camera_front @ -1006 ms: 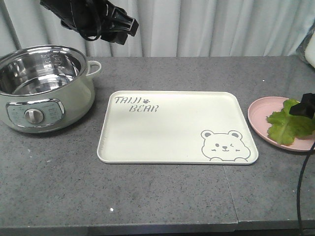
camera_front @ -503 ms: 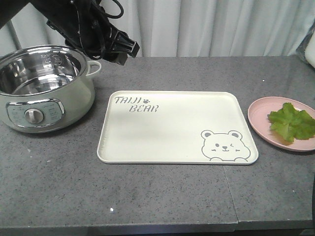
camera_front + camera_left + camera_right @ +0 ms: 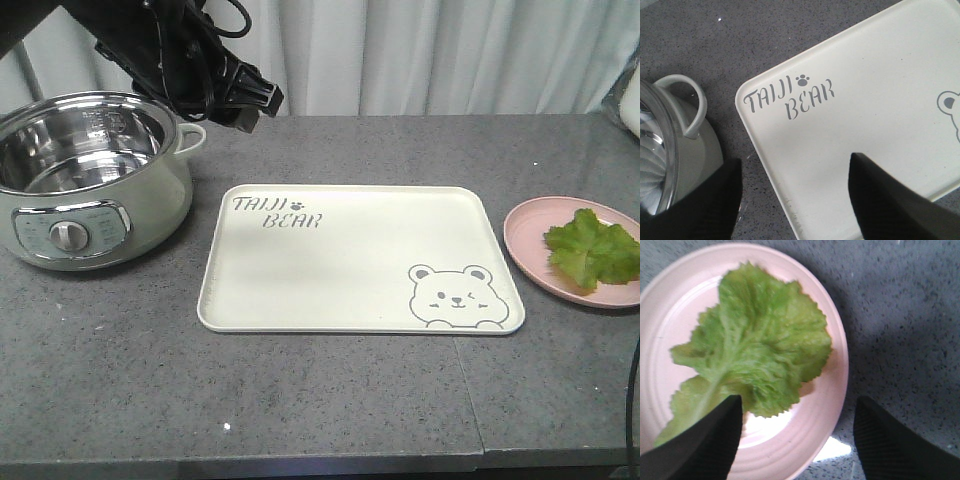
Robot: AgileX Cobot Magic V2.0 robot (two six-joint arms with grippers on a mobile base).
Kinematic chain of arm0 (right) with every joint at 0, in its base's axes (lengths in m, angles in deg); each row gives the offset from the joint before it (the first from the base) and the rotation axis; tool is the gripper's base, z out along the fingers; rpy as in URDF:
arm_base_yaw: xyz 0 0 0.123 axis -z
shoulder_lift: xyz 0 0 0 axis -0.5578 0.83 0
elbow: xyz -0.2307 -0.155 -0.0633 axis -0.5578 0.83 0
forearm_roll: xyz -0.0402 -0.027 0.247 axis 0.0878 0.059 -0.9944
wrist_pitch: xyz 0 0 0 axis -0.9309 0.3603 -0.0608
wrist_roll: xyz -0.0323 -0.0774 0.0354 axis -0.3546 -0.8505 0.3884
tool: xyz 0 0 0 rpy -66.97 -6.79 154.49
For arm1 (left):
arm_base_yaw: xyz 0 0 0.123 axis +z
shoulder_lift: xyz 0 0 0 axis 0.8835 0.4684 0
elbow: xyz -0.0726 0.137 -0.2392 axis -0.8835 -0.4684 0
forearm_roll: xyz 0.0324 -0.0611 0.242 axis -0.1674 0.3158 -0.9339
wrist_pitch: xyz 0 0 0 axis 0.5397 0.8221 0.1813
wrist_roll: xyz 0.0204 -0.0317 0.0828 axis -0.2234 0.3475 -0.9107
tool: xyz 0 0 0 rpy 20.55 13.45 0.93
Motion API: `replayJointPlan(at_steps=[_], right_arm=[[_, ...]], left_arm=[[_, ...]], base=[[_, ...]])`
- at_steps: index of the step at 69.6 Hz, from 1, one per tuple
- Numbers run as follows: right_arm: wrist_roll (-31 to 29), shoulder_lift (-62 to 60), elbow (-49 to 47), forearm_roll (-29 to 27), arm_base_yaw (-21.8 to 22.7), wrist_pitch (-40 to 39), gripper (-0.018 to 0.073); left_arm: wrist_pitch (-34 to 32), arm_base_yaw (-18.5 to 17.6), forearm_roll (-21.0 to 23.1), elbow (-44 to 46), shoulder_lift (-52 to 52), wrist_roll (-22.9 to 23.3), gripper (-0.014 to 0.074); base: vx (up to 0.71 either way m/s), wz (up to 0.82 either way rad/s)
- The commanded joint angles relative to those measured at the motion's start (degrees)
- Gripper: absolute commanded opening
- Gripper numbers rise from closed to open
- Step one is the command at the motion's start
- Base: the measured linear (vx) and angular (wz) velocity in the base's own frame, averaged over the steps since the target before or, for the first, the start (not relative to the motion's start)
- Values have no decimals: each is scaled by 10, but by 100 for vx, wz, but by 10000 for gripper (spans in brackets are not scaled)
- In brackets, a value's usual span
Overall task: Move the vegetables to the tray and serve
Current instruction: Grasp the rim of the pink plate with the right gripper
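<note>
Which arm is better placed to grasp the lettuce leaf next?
Right. The right end effector, open, hangs beside the lettuce leaf on the pink plate. The left end effector, also open, is over the tray's lettered corner beside the electric pot, across the tray from the plate.

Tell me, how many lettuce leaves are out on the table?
1. The lettuce leaf lies on the pink plate at the right end of the table, beside the tray. Another could hide flat beneath it, but none shows.
</note>
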Motion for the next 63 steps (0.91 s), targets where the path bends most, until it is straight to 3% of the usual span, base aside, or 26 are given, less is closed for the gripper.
replayJointPlan(at_steps=[1, 33, 44, 63], right_arm=[[13, -9, -17, 13, 4, -5, 459], [19, 51, -17, 28, 4, 14, 436], [21, 65, -17, 28, 4, 26, 321], [23, 66, -17, 26, 4, 24, -2]], left_arm=[[-12, -2, -2, 13, -29, 6, 450], [-12, -2, -2, 13, -29, 6, 450], [-12, -2, -2, 13, -29, 6, 450], [-12, -2, -2, 13, -29, 6, 450]], base=[[0, 0], [0, 0], [0, 0], [0, 0]])
